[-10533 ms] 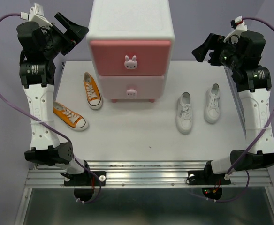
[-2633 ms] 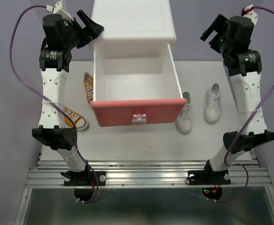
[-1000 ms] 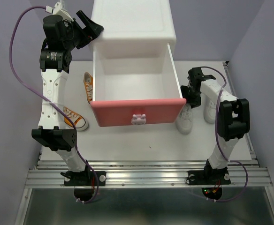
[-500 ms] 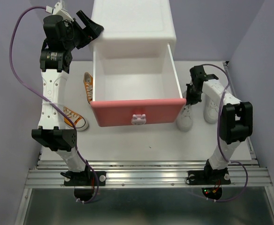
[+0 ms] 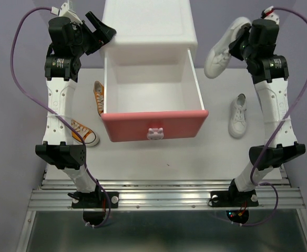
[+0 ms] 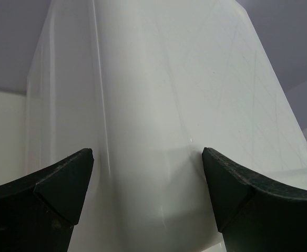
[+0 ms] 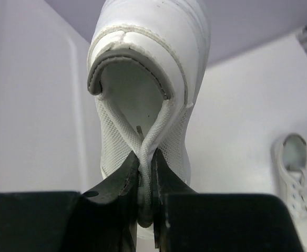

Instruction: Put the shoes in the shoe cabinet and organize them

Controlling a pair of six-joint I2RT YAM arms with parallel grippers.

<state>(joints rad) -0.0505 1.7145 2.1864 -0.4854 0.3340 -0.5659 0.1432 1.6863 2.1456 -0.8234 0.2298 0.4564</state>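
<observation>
L gripper (image 5: 97, 35) hangs by the top-left edge of the shoe cabinet (image 5: 148, 26), jaws spread wide w/ nothing in them. On the left side of the table (image 5: 169, 157) we see the front orange shoe (image 5: 84, 135) near the left edge, partly under the L arm, and the rear orange shoe (image 5: 101, 97) just beside the open top drawer (image 5: 153, 125). R gripper (image 5: 242, 44) is clamped tight on the rim of the white shoe (image 5: 222, 52), held tilted in the air right of the cabinet. The 2nd white shoe (image 5: 238, 116) lies near the table's right edge.
</observation>
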